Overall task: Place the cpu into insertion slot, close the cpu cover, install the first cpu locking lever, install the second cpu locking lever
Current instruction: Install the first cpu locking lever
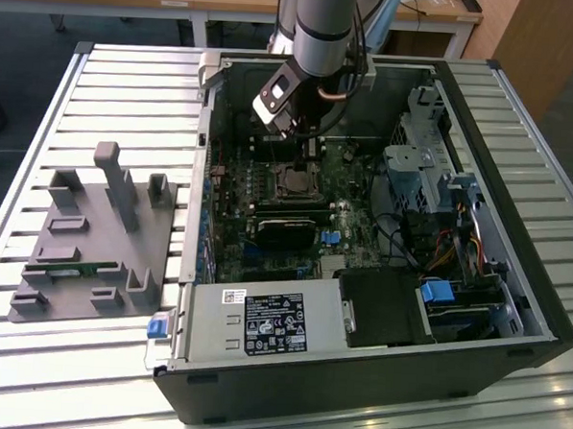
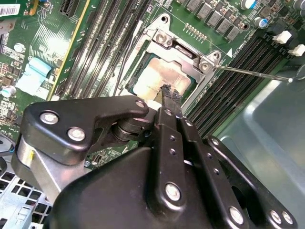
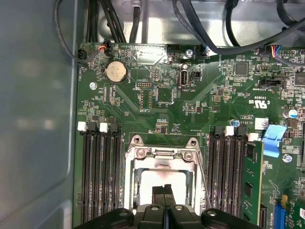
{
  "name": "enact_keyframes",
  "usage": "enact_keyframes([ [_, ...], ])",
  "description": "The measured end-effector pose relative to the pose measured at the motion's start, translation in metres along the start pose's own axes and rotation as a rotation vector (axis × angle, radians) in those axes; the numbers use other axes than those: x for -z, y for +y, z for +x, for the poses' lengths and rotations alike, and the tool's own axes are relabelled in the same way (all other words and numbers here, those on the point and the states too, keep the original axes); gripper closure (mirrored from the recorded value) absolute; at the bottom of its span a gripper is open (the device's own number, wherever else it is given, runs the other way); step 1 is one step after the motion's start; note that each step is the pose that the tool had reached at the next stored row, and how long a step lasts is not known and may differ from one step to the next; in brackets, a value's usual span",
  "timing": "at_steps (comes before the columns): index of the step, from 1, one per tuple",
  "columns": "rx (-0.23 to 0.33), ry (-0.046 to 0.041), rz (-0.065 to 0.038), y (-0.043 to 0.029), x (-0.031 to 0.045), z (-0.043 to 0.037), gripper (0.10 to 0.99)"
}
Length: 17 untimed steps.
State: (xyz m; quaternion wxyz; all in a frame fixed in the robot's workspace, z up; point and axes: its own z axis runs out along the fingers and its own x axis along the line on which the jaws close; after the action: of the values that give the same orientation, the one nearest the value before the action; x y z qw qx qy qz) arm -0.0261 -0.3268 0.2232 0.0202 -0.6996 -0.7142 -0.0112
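Observation:
Inside the open computer case, my gripper hangs straight over the insertion slot on the green motherboard. In both wrist views its black fingertips are pressed together with nothing between them, just above the cpu. The cpu lies in the socket, its silver top smeared with pale residue. The cpu cover lies down around it as a silver frame, the chip showing through its cut-out. One thin wire lever sticks out sideways from the socket's corner. Another thin lever runs along the socket's side.
Black memory slots flank the socket on both sides. The grey case wall is close by. A long black card, a power supply and a drive cage fill the case. A grey parts fixture sits at the exterior view's left.

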Motion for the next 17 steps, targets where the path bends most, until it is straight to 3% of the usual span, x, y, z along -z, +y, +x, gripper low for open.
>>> enact_keyframes([
  [17, 0.0, 0.0001, 0.0, 0.0, 0.0039, 0.0002, 0.98],
])
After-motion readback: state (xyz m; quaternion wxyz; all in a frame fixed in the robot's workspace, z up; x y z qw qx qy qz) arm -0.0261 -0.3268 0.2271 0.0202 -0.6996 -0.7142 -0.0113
